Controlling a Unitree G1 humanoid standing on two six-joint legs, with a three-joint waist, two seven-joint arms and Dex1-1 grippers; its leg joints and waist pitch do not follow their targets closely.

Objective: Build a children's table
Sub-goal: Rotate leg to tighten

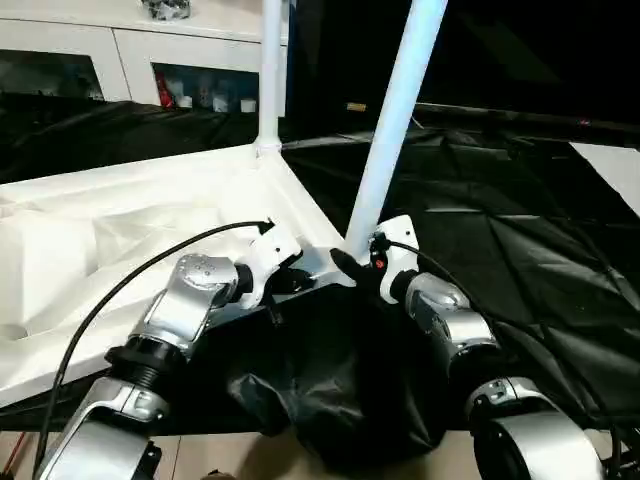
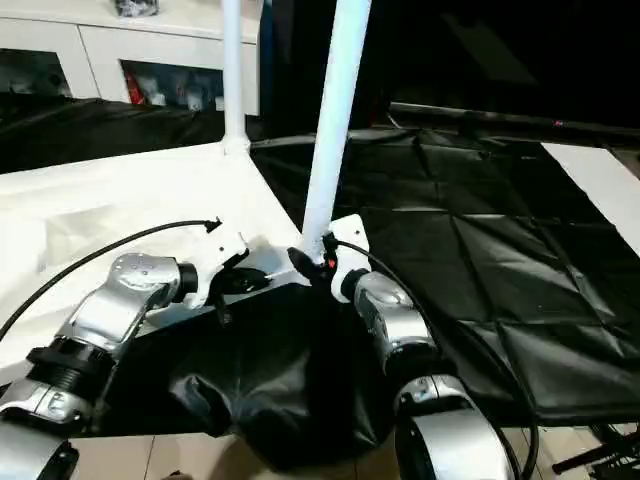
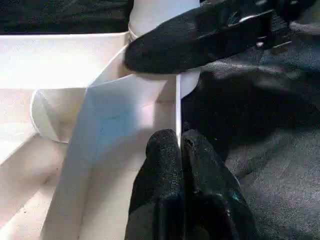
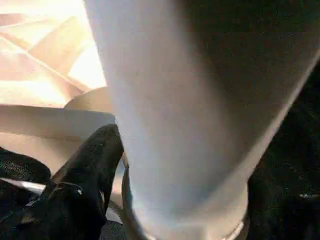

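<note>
The white table top [image 1: 120, 230] lies upside down across the left half of the frame, ribbed underside up, resting on black sheeting [image 1: 520, 250]. A first leg [image 1: 270, 70] stands upright in its far corner socket at upper centre. Just left of centre, the left gripper [image 1: 283, 272] has its fingers [image 3: 170, 165] pressed closed on the thin rim wall of the near corner. A little right of centre, a second leg [image 1: 395, 120] rises from that near corner socket, its long axis tilted so the top leans toward the upper right of the frame rather than standing plumb like the first. The right gripper [image 1: 352, 262] sits at the foot of this leg, fingers spread about its base; whether they press on the leg I cannot tell. The coming move, I judge, turns on that lean: the leg must be brought upright over the socket, and the right arm is nearer to do it while the left steadies the rim.
</note>
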